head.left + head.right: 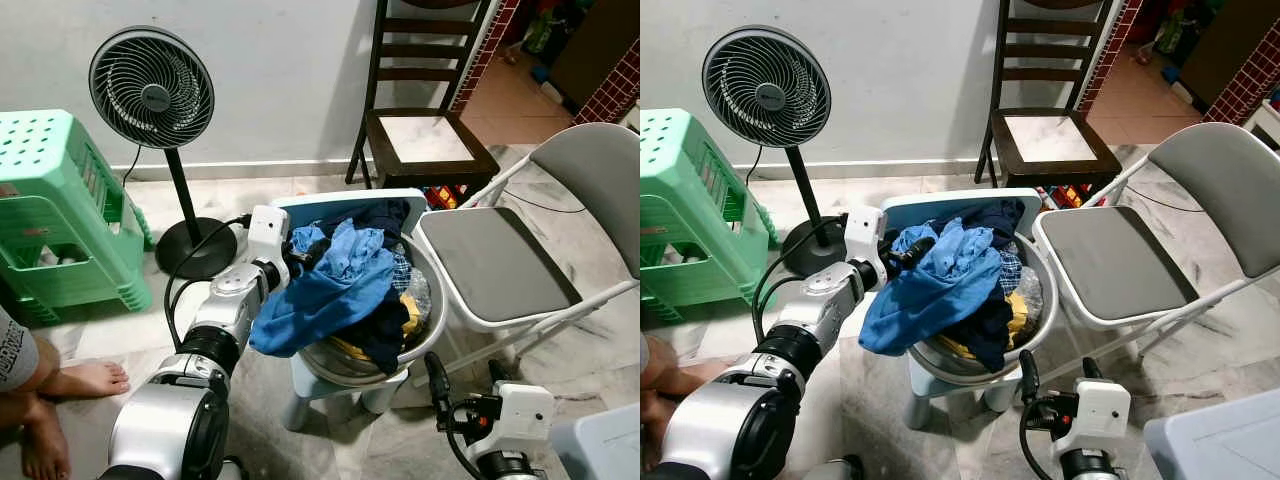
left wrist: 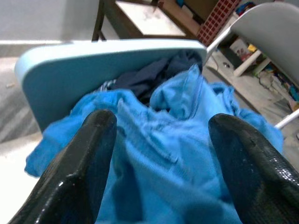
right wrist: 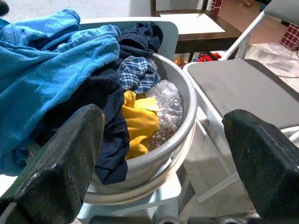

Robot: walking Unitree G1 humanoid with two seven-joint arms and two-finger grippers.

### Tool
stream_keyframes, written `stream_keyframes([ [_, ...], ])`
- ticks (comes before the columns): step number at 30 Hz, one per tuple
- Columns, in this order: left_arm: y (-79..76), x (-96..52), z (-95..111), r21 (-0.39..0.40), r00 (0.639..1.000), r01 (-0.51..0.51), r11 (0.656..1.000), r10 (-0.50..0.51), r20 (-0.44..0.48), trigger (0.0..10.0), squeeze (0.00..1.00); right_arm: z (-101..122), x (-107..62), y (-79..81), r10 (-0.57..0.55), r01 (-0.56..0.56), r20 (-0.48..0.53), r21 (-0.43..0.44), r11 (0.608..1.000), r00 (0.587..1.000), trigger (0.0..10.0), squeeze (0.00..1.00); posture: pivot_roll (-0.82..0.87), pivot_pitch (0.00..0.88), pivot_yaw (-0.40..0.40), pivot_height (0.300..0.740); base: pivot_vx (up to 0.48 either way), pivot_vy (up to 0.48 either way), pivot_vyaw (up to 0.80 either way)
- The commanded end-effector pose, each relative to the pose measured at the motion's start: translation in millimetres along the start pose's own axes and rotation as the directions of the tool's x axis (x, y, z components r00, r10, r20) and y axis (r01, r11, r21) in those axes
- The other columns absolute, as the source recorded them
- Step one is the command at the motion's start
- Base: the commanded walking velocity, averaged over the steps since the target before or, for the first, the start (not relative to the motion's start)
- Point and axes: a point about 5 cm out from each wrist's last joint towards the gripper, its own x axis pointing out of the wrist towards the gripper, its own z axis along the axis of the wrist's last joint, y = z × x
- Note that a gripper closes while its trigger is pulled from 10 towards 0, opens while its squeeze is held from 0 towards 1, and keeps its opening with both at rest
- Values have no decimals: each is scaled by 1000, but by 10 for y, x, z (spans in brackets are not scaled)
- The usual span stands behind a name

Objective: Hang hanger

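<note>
**Both jaws wide, no hanger yet in sight**

Your left gripper point(image 2: 156, 154) has its jaws spread wide over the blue shirt point(image 1: 325, 290), touching nothing firmly; your right gripper point(image 3: 163, 154) hangs low before the basin point(image 3: 180, 126), jaws wide too and holding nothing. Work downward in scale: the folding chair point(image 1: 500, 265) stands just beside the basin, the basin sits on a pale blue stool point(image 1: 340, 385), and clothes are heaped inside. I cannot see any hanger; it may lie under the shirt. Close the left jaws on a single fold, lift slowly, and watch for a hook snagging the darker clothes point(image 3: 110, 135).
</note>
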Motion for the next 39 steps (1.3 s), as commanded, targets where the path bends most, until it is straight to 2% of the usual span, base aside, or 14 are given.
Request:
stream_keyframes([
  [1, -27, 14, -23, -3, 1000, 4, 1000, -4, -20, 0, 0, 16, -33, -76, -29, 29, 4, -13, 999, 1000, 10000, 0, 18, 145, -112, 740, 0, 0, 0],
  [12, -19, -2, -119, -10, 998, -12, 1000, 12, -63, 0, 0, 23, -14, -80, -30, 30, 5, -15, 999, 1000, 10000, 0, 23, 146, -116, 740, 0, 0, 0],
  [21, -18, -11, -214, -123, 994, -53, 991, 41, -101, 0, 0, 30, -21, -88, -24, 24, 3, -17, 1000, 1000, 10000, 0, 19, 146, -120, 740, 0, 0, 0],
  [25, -25, -16, -235, -118, 994, -46, 992, 33, -107, 0, 0, 36, -40, -28, 37, -37, 3, 20, 999, 999, 10000, 0, 19, 146, -120, 740, 0, 0, 0],
  [27, -35, -14, -241, -115, 993, -42, 992, 29, -111, 0, 0, 71, -64, 71, 132, -133, 21, 56, 990, 991, 10000, 0, 19, 144, -119, 740, 0, 0, 0],
  [39, -61, 7, -186, -108, 997, -28, 994, 20, -80, 0, 0, 41, -66, 38, 122, -122, -1, 46, 991, 993, 10000, 0, 15, 139, -122, 740, 0, 0, 0],
])
